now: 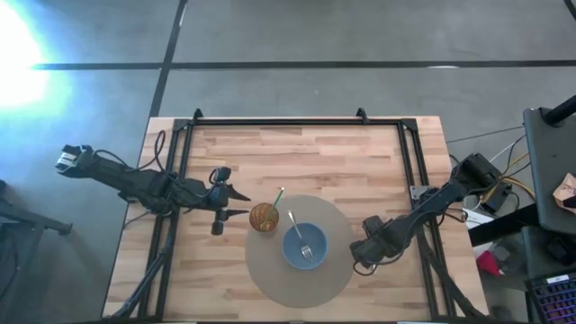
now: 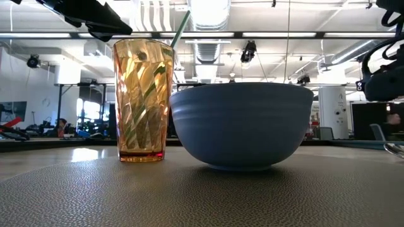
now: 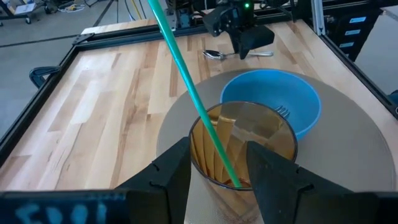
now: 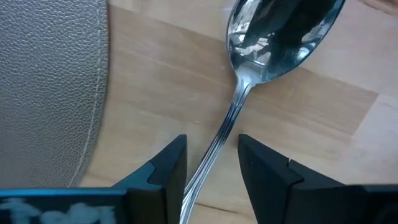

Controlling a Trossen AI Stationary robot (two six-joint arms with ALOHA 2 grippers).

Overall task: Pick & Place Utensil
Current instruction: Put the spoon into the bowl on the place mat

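Observation:
A steel spoon (image 4: 280,37) lies flat on the bare wood just right of the round grey placemat (image 4: 50,81). My right gripper (image 4: 211,158) points down over it, open, with one finger on each side of the spoon's handle (image 4: 219,140) and a gap showing on both sides. In the high view the gripper (image 1: 367,254) covers the spoon. A blue bowl (image 1: 304,246) on the mat holds a fork (image 1: 301,236). My left gripper (image 1: 241,203) waits open beside an amber tumbler (image 1: 263,216) with a green straw (image 3: 186,81).
The tumbler (image 2: 142,101) and the bowl (image 2: 241,123) stand side by side on the placemat (image 1: 270,270). A black metal frame (image 1: 297,121) runs along the table's far, left and right sides. Bare wood lies beyond the mat toward the far edge.

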